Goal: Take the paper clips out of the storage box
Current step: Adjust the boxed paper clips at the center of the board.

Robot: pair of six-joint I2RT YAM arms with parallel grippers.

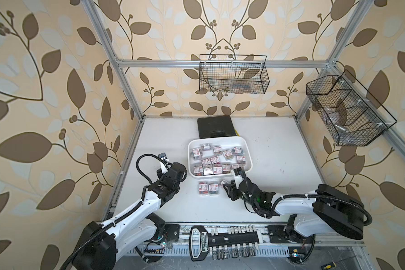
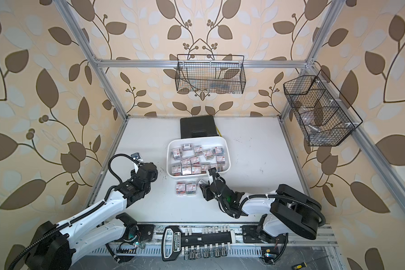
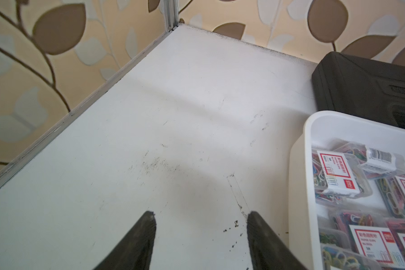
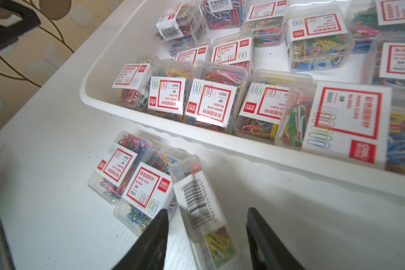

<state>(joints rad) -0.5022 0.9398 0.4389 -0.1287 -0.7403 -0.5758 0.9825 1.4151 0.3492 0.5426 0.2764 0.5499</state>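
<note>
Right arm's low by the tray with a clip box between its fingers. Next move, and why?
Probably keep the right gripper low and close it again briefly to straighten the clip box. The barcode-up box lies on the table outside the storage box, with a gap beside one finger, so it looks released; more paper clips wait inside.

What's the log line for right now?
left gripper open, empty | right gripper open around barcode-up clip box on table | storage box mostly full

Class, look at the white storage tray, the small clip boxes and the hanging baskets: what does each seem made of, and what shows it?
Storage tray: likely moulded plastic, smooth opaque white, rounded rim. Clip boxes: probably clear glossy plastic; coloured clips show through the walls. Hanging baskets: black wire mesh, seemingly coated metal; see-through grid.
</note>
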